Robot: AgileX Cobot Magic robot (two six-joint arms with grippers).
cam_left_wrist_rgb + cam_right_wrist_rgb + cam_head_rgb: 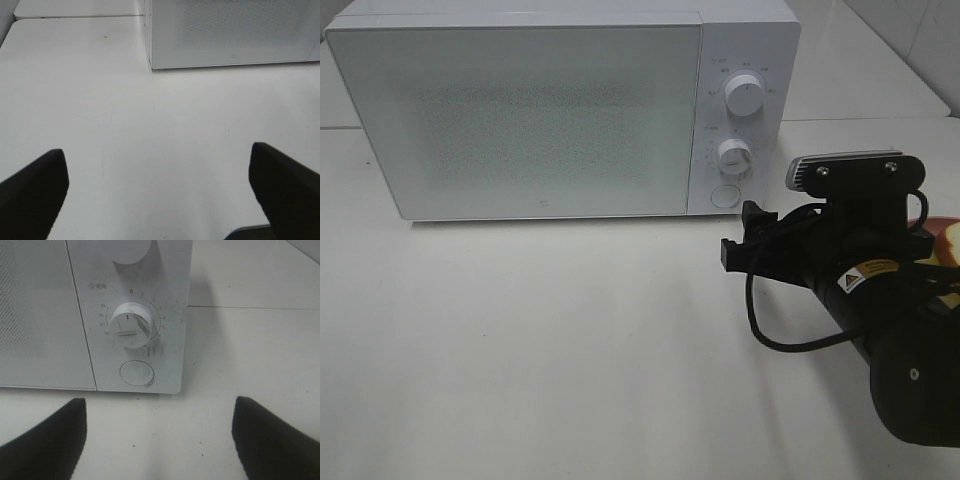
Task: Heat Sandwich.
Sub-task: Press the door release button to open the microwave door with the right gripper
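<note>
Jaws wide apart on both the left gripper [156,150] and the right gripper [159,402], with nothing between them.

The right gripper is over the table [520,350], in front of the microwave [540,110] near its lower right front corner. It points at the control panel but does not touch it. Straight ahead of its fingertips are the timer knob [131,325] and the round button [136,373] below it; a second knob [745,97] sits higher on the panel. The microwave door is shut. The left gripper is also over the table, facing the microwave's left front corner from well apart. The sandwich [951,242] is almost wholly hidden behind the right arm. Only a pale, orange-edged scrap of it shows at the right edge of the high view, to the right of the microwave and outside it.
</note>
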